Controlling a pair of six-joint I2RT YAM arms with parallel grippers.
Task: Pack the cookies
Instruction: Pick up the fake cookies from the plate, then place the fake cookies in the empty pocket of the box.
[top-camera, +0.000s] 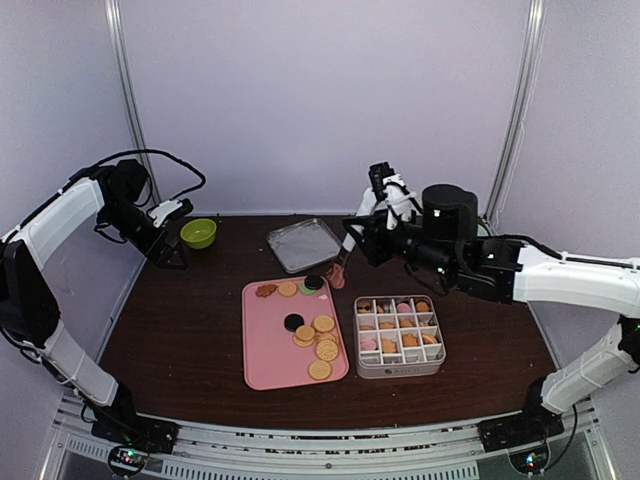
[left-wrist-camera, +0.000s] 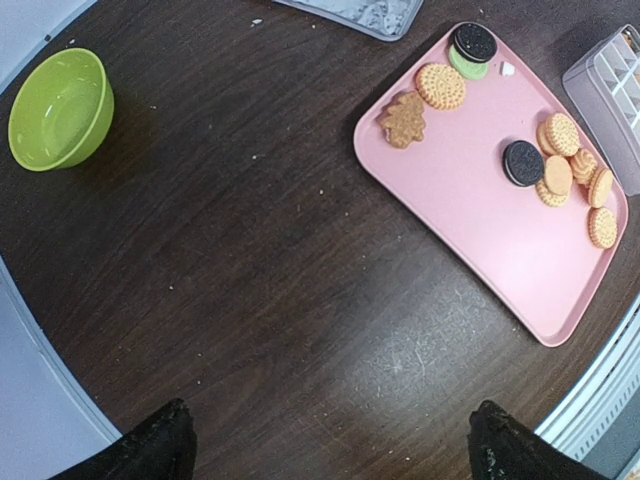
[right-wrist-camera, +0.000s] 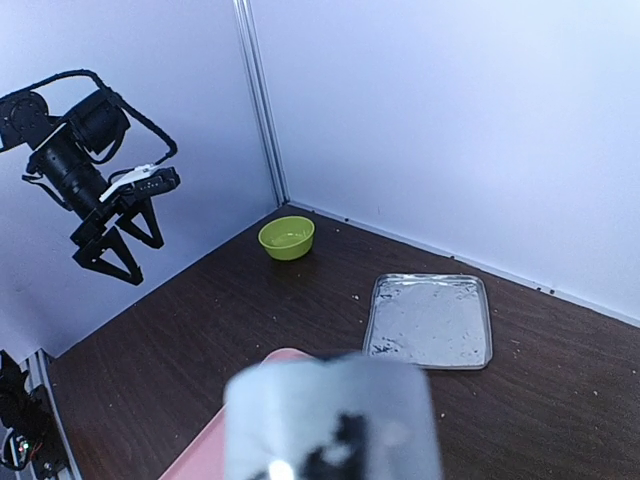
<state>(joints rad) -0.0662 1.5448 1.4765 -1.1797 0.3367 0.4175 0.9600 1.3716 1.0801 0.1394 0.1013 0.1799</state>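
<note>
Cookies lie on the right half of a pink tray: golden rounds, two black rounds, a brown shaped one. More cookies fill the compartments of a grey box to its right. My right gripper hangs over the tray's far right corner, shut on metal tongs that point down, with a small reddish piece at their tip. In the right wrist view the blurred tongs hide the jaws. My left gripper is open and empty, high at the back left. The left wrist view shows the cookies and the tray.
A green bowl stands at the back left, under the left gripper's side. An empty metal tray lies behind the pink tray. Walls close the back and sides; the table's near edge has a metal rail.
</note>
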